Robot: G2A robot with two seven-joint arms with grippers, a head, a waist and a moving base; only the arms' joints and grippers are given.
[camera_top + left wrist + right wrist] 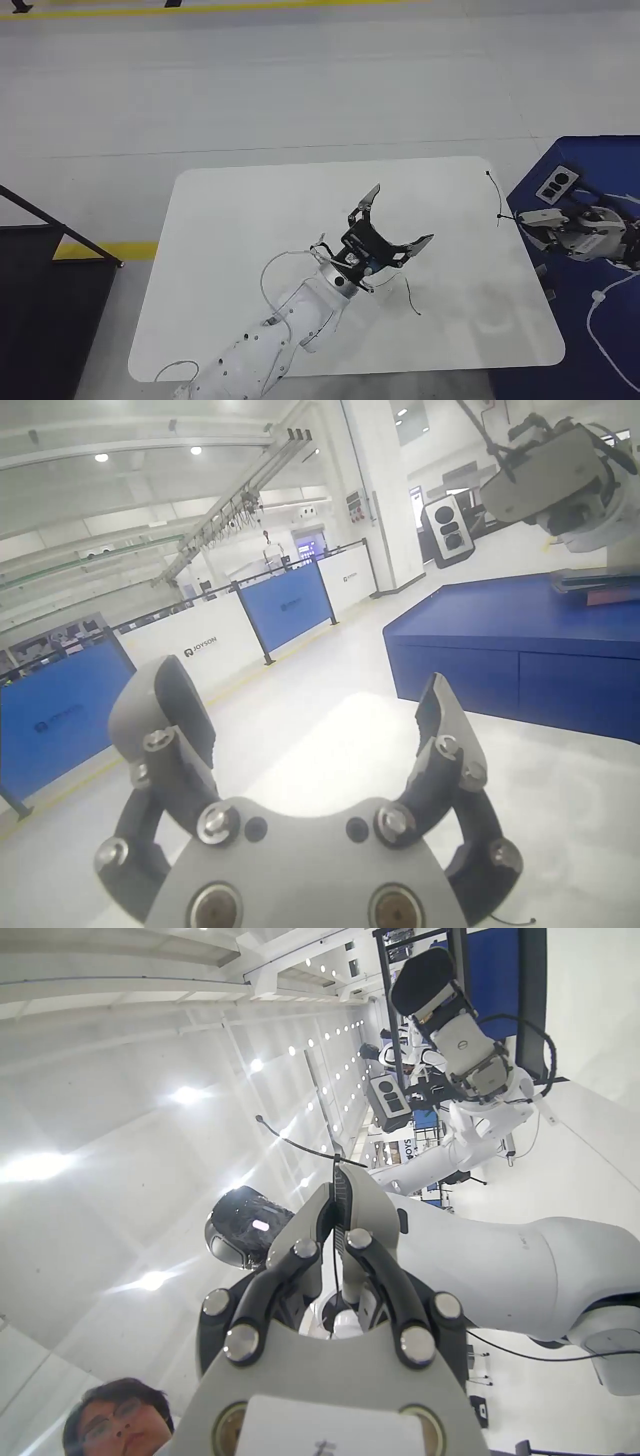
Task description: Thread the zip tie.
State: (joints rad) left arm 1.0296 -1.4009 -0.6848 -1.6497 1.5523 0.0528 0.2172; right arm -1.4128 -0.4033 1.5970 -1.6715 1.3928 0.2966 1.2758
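Note:
My right gripper (pixel 519 216) hovers at the white board's right edge, shut on a thin black zip tie (pixel 495 196) that sticks out crosswise past the fingertips. In the right wrist view the zip tie (pixel 300 1146) crosses the closed tips of the right gripper (pixel 340 1185). My left gripper (pixel 392 224) is over the middle of the board, open and holding nothing, pointing toward the right arm. In the left wrist view the left gripper (pixel 305 710) is spread wide, with the right gripper (pixel 505 460) and its zip tie (pixel 492 446) farther off and higher.
A second thin black strand (pixel 410 296) lies on the white board (pixel 220 300) just beside the left wrist. Above a blue table (pixel 610 350) at the right, my right arm carries a small white block (pixel 557 184) and a white cable (pixel 598 300). A dark stand (pixel 50 290) is at the left.

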